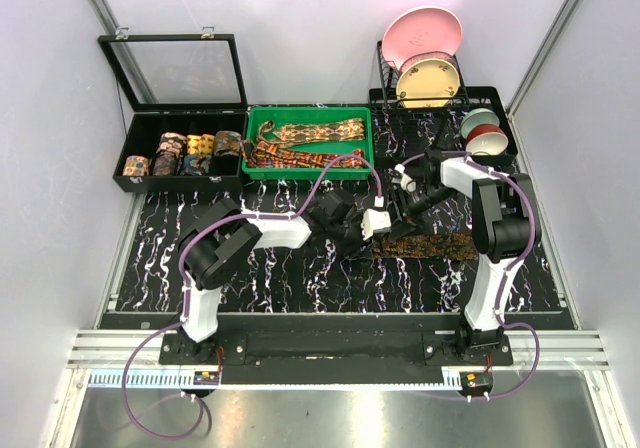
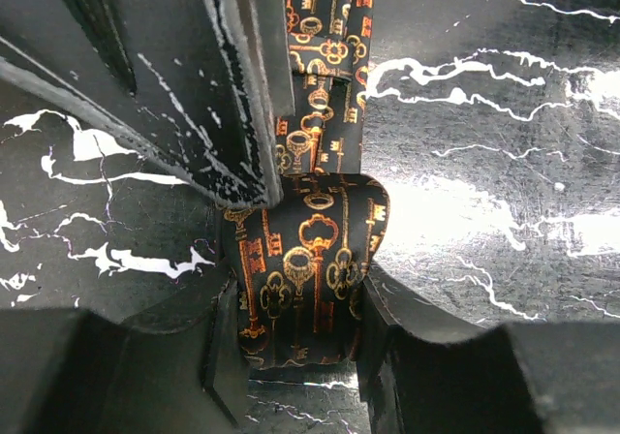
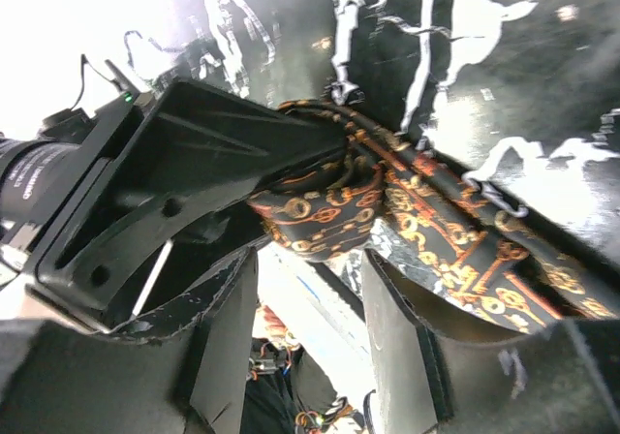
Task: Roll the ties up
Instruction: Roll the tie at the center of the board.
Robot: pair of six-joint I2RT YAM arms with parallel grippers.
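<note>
A dark tie with gold and orange keys (image 1: 432, 244) lies stretched across the marble table, its left end rolled into a small coil (image 2: 306, 260). My left gripper (image 2: 300, 294) is shut on that coil, one finger on each side, and shows mid-table in the top view (image 1: 372, 224). The flat tail (image 2: 325, 66) runs away from the coil. My right gripper (image 3: 308, 269) stands open just below the coil (image 3: 320, 216), nothing between its fingers; from above, the right gripper (image 1: 398, 208) is close against the left one. More ties (image 1: 310, 131) lie loose in a green tray (image 1: 308, 111).
A black case (image 1: 135, 183) at the back left holds several rolled ties (image 1: 185, 153), its glass lid (image 1: 175, 68) standing open. Behind on the right, a rack holds plates (image 1: 425, 53), with stacked bowls (image 1: 485, 133) beside it. Purple cables (image 1: 330, 173) loop over both arms.
</note>
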